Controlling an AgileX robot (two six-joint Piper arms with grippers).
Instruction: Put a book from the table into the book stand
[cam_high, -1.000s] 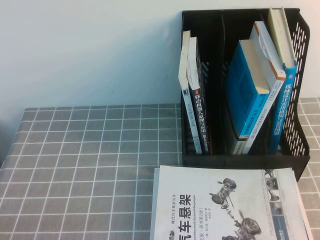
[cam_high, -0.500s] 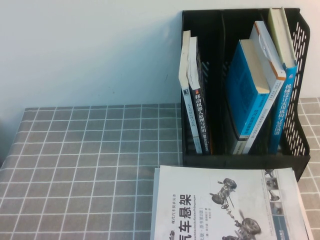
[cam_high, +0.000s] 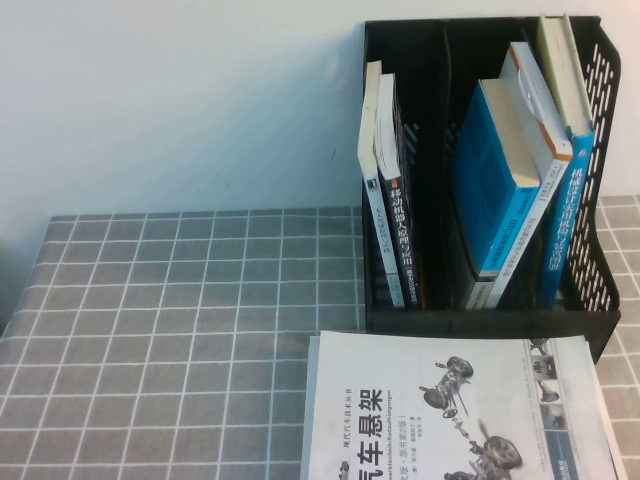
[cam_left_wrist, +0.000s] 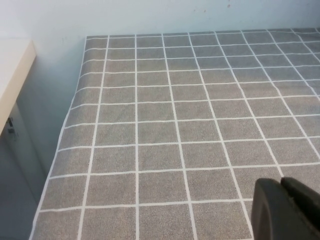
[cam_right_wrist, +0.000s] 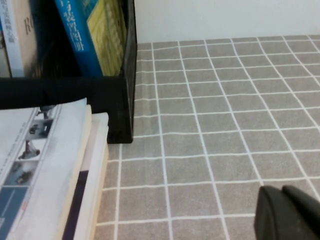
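The black book stand (cam_high: 598, 250) stands near the table's (cam_high: 180, 300) middle, against the wall. A thick paperback with a bright blue cover (cam_high: 490, 190) leans inside it, right of the middle divider; its text is unreadable. A white-covered book (cam_high: 535, 100) and a blue-spined one (cam_high: 565, 210) lean beside it. My left gripper (cam_left_wrist: 281, 182) is shut and empty over bare cloth (cam_left_wrist: 175, 100). My right gripper (cam_right_wrist: 282, 190) is shut and empty over the cloth (cam_right_wrist: 225, 100), right of the stand (cam_right_wrist: 122, 75). Neither gripper shows in the high view.
A white book picturing car chassis (cam_high: 450, 410) lies flat in front of the stand on top of another book (cam_right_wrist: 87, 200). Two thin books (cam_high: 385, 200) stand in the stand's left compartment. The table's left edge (cam_left_wrist: 65, 130) drops off beside a pale cabinet (cam_left_wrist: 12, 65).
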